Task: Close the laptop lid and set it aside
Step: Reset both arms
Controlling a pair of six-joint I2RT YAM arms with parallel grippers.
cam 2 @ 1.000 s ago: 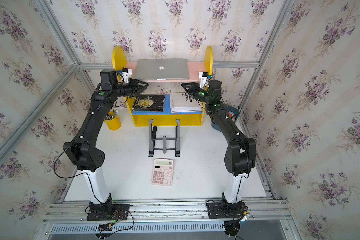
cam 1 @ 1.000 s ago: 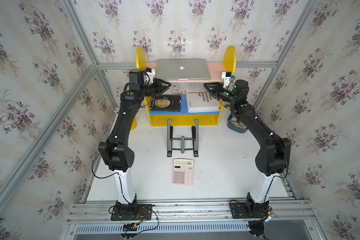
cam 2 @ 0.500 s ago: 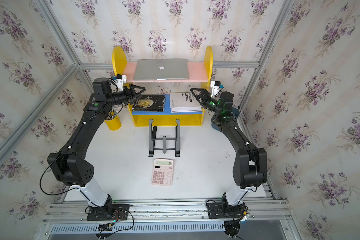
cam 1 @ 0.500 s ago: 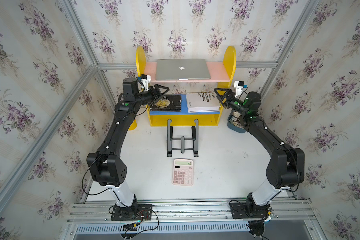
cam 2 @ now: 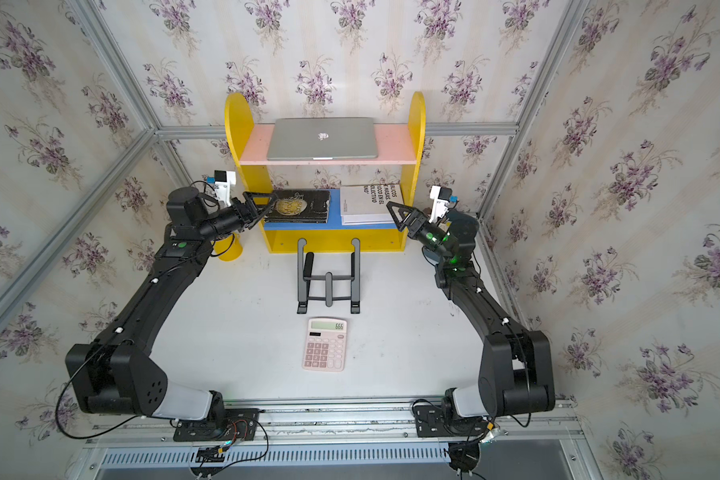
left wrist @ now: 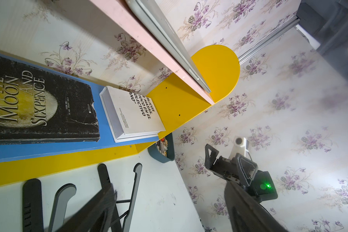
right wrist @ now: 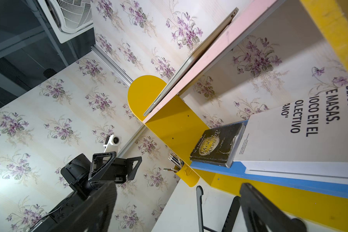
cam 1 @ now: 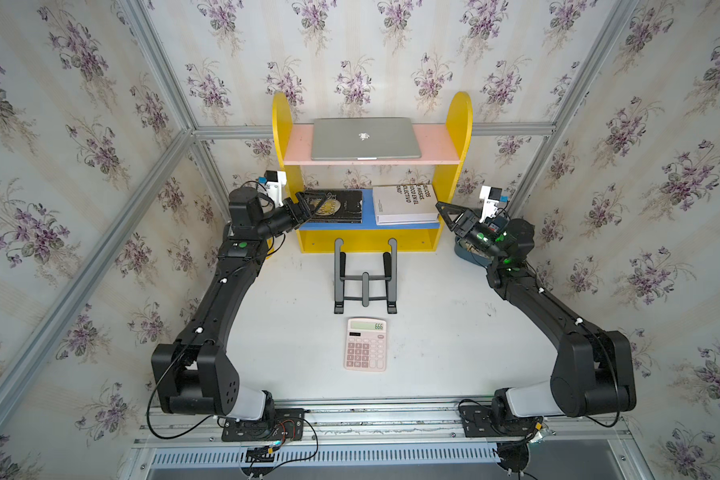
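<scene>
Both arms are chunky matte black with rounded joint housings, and each one has a pale grey-white sleeve near its base. Small white dots run along the long links. The left claw (cam 1: 308,204) and right claw (cam 1: 447,212) have black triangular cut-out fingers, with a white camera block clipped on at each wrist. Green lights glow on the right wrist; thin black cables loop around the base plates.
</scene>
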